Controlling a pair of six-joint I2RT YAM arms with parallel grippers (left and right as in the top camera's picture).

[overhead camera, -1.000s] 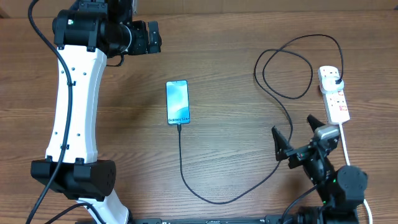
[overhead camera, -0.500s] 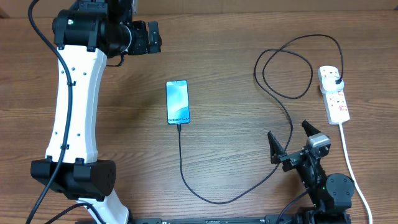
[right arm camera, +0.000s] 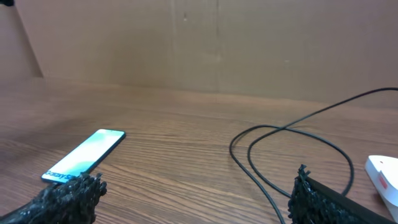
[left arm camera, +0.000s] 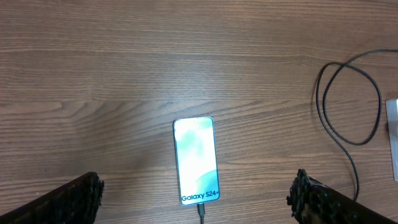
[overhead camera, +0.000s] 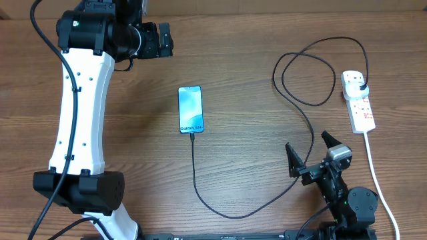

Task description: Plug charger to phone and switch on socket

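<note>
The phone [overhead camera: 190, 110] lies flat mid-table with its screen lit, also in the left wrist view [left arm camera: 196, 160] and the right wrist view [right arm camera: 84, 155]. The charger's black cable [overhead camera: 227, 215] runs from a connector at the phone's near end [left arm camera: 201, 212], loops right, and ends in a plug seated in the white socket [overhead camera: 358, 101]. My left gripper [overhead camera: 157, 40] hangs open high above the table, far-left of the phone. My right gripper [overhead camera: 309, 150] stands open near the front edge, left of the socket's cord, holding nothing. Its fingers frame cable loops [right arm camera: 286, 130] and the socket's end [right arm camera: 382, 174].
The socket's thick white cord [overhead camera: 373, 180] runs down the right side past my right arm. The left arm's white links [overhead camera: 80, 113] stretch along the table's left. A brown wall [right arm camera: 217, 43] stands behind the table.
My right gripper has drawn back toward the front edge and slightly left, away from the socket. The left arm, phone and cable have not moved.
</note>
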